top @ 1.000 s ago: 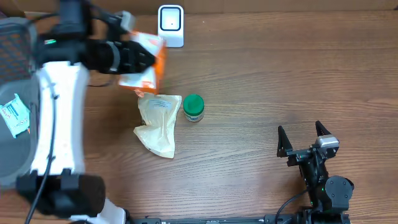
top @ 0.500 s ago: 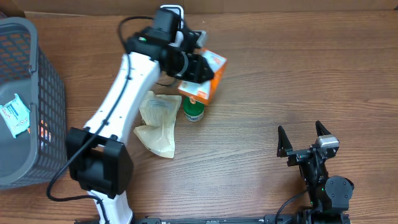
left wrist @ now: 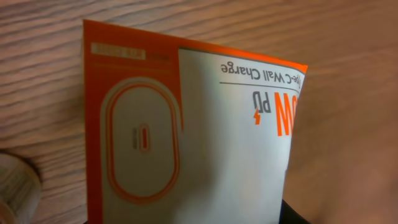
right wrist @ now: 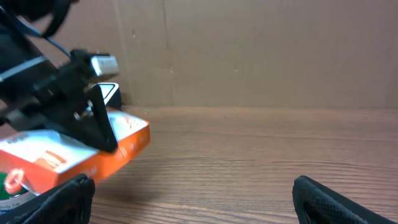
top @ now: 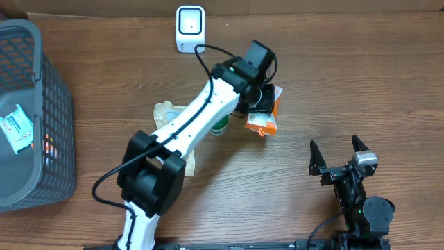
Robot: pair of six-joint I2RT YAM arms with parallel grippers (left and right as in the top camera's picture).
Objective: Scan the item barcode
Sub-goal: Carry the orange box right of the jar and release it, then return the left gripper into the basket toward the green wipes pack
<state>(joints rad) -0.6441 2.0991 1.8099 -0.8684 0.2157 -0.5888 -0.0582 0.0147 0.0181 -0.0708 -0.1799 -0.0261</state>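
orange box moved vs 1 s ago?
Yes. The orange box went from left of the white scanner to its right, and sits lower in the overhead view, farther from it.

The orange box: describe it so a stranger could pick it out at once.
On the wooden table, follow the white left arm to the left gripper near the middle. It holds the orange box: the only orange-and-white carton, unlike the tan pouch and green-lidded jar nearby.

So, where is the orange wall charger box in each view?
Overhead: orange wall charger box, just right of centre.
Left wrist: the box fills most of the frame.
Right wrist: the box, at the left edge, low.
Shared landmark: the wooden table.
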